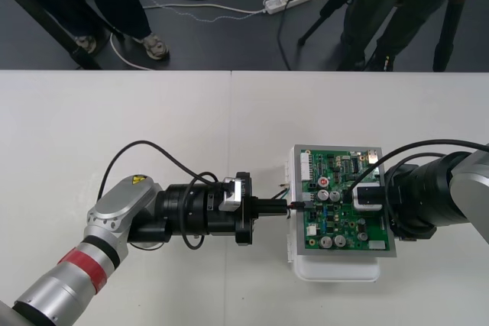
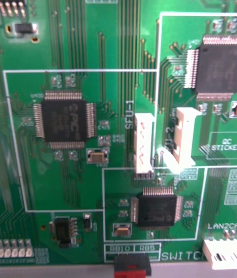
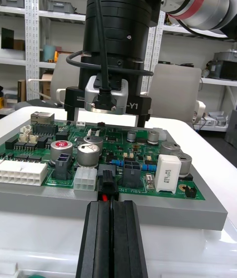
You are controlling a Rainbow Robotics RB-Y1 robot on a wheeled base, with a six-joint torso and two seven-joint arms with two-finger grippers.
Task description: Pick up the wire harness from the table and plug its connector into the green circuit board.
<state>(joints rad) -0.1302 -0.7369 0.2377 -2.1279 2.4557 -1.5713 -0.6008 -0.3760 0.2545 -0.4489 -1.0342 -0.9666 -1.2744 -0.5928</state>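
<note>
Landmark: a green circuit board [image 1: 340, 223], a rectangle crowded with small parts, sits on a white base [image 1: 336, 269]. The base shows past the board's near edge and its left side. Both rest on a pale table [image 1: 153, 112].

Left gripper, place: the left gripper [image 1: 284, 205] reaches in level from the board's left. Its tip is right at the middle of the board's left edge.

Left gripper, grip: its two black fingers [image 3: 94, 238] are pressed close side by side, with only a thin slit between them. A red wire and a black wire of the wire harness [image 3: 104, 196] run along that slit, so the grip is closed on the harness.

Plug: the harness's small black plug [image 3: 107, 178] sticks out just past the fingertips and touches the board's left edge. It is just beside a white connector [image 3: 85, 178] on the board. Whether the plug is fully seated cannot be told.

Right gripper: the right gripper [image 1: 365, 195] comes in from the board's right and stands just off the board's right edge, pointing down, well apart from the harness. It is fully open.
</note>
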